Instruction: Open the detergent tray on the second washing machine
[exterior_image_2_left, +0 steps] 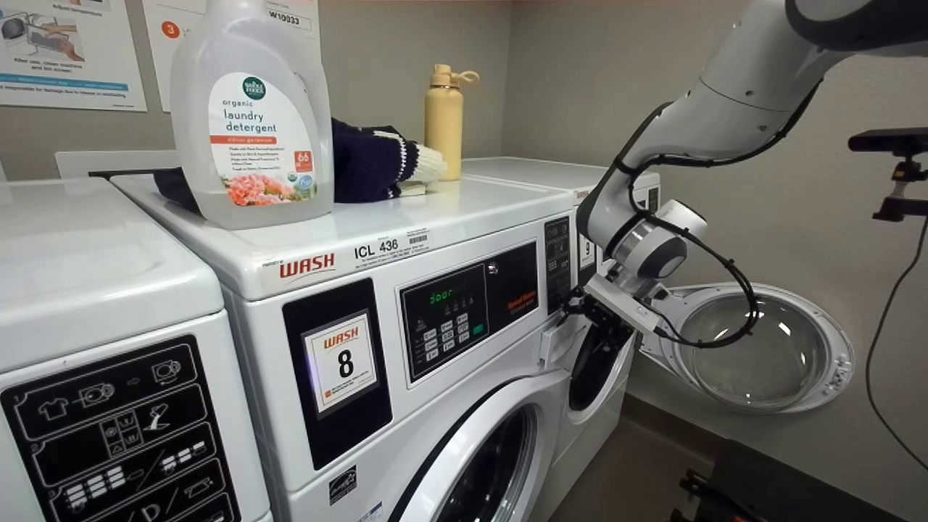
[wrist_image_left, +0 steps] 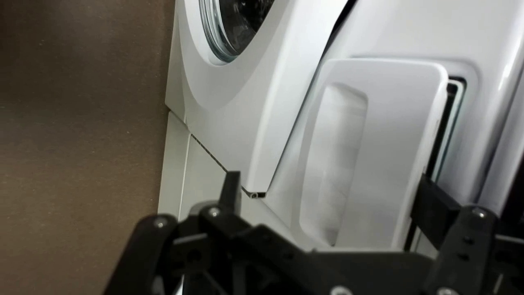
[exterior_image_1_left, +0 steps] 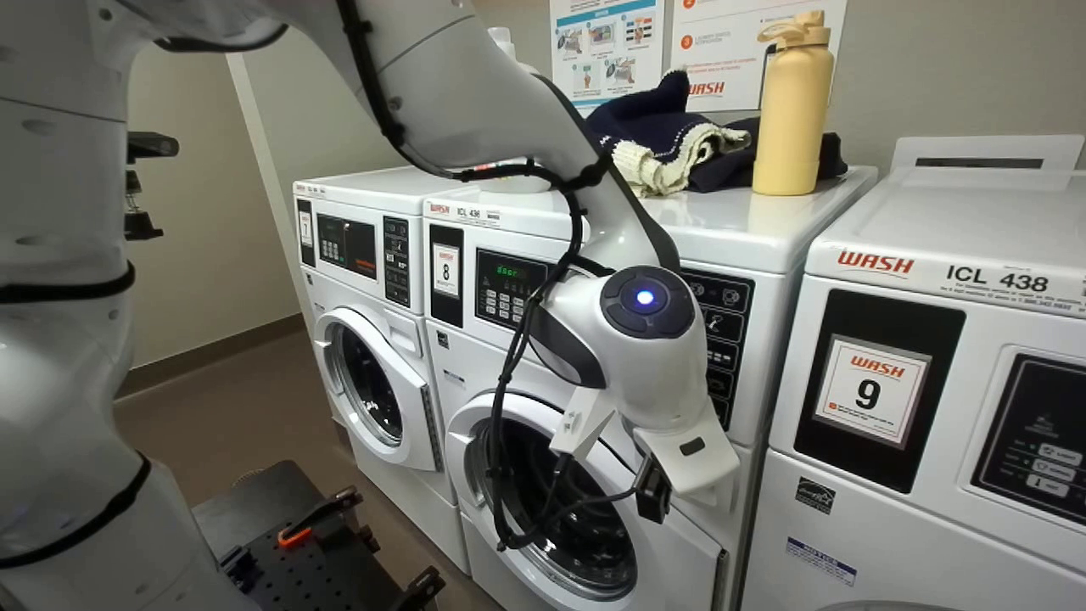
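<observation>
The second washing machine, marked 8, shows in both exterior views (exterior_image_1_left: 479,361) (exterior_image_2_left: 391,442); its green display reads "door". Its detergent tray, a pale grey-white drawer with a recessed grip, fills the middle of the wrist view (wrist_image_left: 387,139). The tray stands slightly out, with a dark gap along its right edge there. It also shows in an exterior view (exterior_image_2_left: 557,342). My gripper is open around the tray front (wrist_image_left: 329,188). The right finger is at the gap, overlapping the tray's edge; contact is unclear. The left finger is apart from the tray. The gripper shows small in an exterior view (exterior_image_2_left: 591,308).
The washer's round door (exterior_image_1_left: 551,509) is below the tray. Washer 9 (exterior_image_1_left: 899,526) stands beside it, and an open round door (exterior_image_2_left: 754,348) hangs out past the arm. A detergent jug (exterior_image_2_left: 250,145), dark knitted clothing (exterior_image_1_left: 645,136) and a yellow bottle (exterior_image_1_left: 793,110) stand on top.
</observation>
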